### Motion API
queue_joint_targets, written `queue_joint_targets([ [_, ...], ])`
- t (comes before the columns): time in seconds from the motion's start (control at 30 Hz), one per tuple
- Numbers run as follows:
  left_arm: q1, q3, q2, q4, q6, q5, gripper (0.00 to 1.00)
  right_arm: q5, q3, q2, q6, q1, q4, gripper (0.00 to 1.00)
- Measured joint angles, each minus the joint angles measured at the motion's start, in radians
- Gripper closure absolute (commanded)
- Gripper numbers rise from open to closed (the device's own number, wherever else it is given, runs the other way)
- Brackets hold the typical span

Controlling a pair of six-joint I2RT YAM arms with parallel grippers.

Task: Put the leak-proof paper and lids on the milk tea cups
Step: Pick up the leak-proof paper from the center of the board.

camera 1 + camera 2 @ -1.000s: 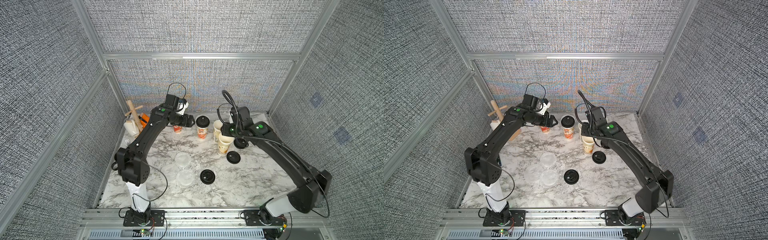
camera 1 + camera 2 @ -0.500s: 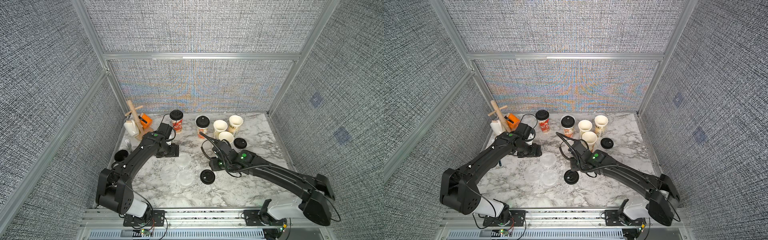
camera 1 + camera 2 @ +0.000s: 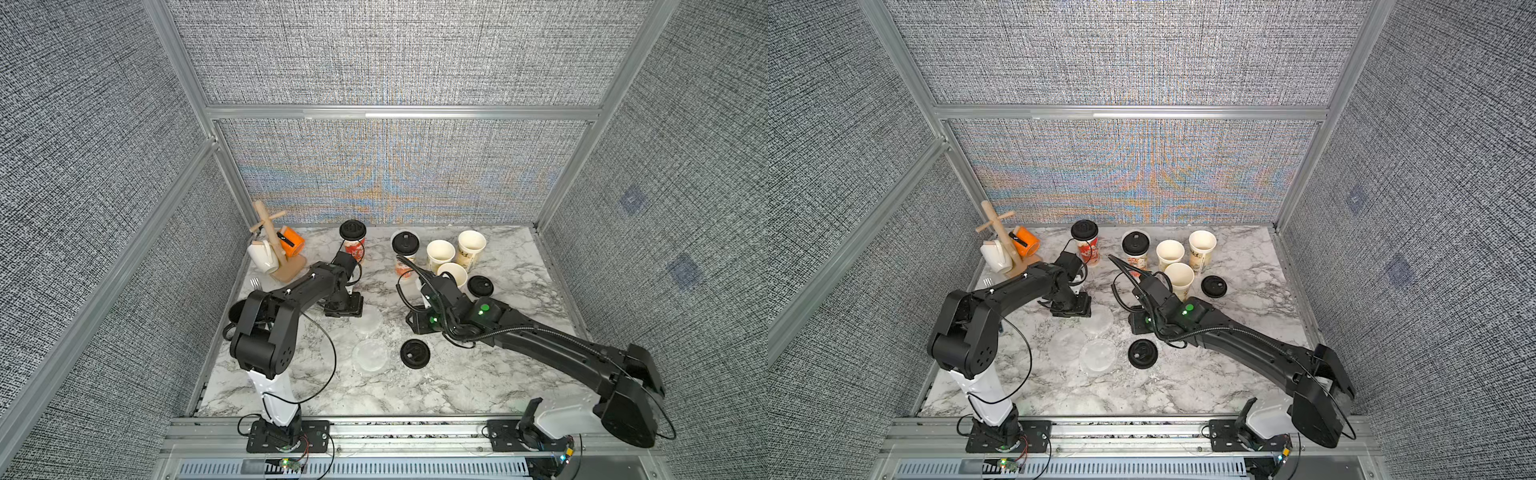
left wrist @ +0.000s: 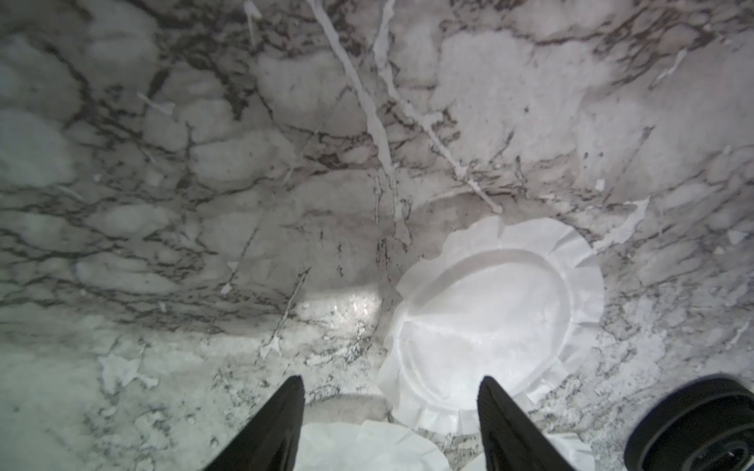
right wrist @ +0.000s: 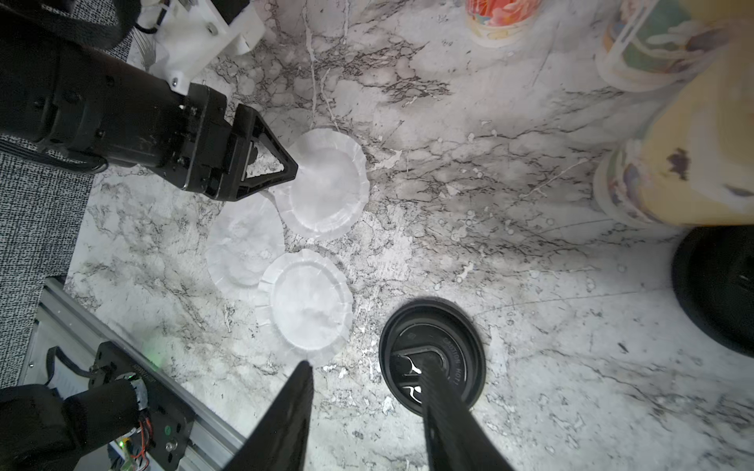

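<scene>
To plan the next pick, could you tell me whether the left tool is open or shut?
Open: the left tool shows its two fingers clearly apart.

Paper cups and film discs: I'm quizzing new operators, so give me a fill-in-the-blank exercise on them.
____ of the five tall tapered paper cups stand open, without lids.
Three thin translucent round film discs lie on the ____ tabletop.
The left gripper, beside one disc, is ____.
The right gripper hangs by a loose ____ round plastic lid.
Missing words: three; marble; open; black.
</scene>
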Motion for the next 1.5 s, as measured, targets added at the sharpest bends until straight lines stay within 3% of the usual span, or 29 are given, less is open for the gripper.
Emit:
queue_joint_targets([
  [0.37, 0.0, -0.022, 0.05, 0.046, 0.006, 0.0, 0.51, 0.033, -0.035, -0.108, 0.011, -0.051, -0.038, 0.54],
  [0.57, -0.001, -0.025, 0.051, 0.059, 0.006, 0.003, 0.72, 0.05, -0.05, -0.156, 0.011, -0.075, -0.055, 0.55],
  [0.7, -0.002, -0.025, 0.053, 0.061, 0.006, 0.005, 0.76, 0.056, -0.063, -0.182, 0.011, -0.088, -0.069, 0.54],
  [0.9, -0.008, -0.027, 0.054, 0.063, 0.003, 0.004, 1.0, 0.068, -0.072, -0.218, 0.011, -0.102, -0.079, 0.54],
  [1.2, -0.021, -0.001, -0.006, 0.043, -0.005, 0.002, 1.0, 0.076, -0.072, -0.274, 0.01, -0.163, -0.092, 0.54],
  [1.5, -0.063, 0.092, -0.185, -0.052, -0.026, 0.029, 1.0, -0.001, -0.056, -0.324, -0.055, -0.407, -0.079, 0.55],
])
